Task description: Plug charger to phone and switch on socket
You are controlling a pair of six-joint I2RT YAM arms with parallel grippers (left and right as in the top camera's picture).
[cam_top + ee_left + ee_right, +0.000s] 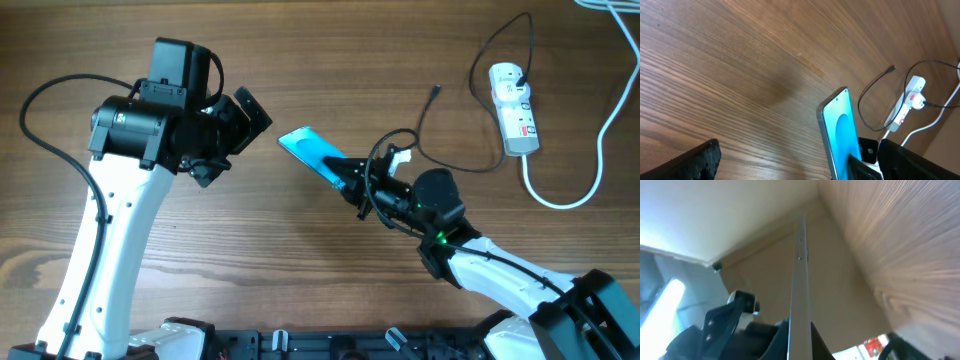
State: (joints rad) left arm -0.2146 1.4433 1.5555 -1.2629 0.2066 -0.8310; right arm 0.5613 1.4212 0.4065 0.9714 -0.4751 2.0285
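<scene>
right gripper (352, 182) pinches phone (310, 150) by one end, tilted edge-up; left gripper (238, 145) spread, apart from it; charger (418, 130) lies loose beyond.

My left arm (100, 250) rises from the near left edge and bends at the wrist, so that my left gripper (232, 140) points toward the middle. Its fingers (700, 160) stand wide apart with nothing between them. My right arm (520, 275) stretches low from the near right corner toward the centre, with a green light (437, 238) showing at its wrist. My right gripper (345, 178) is clamped on one end of the phone (305, 148), holding it tilted and apart from my left gripper.
</scene>
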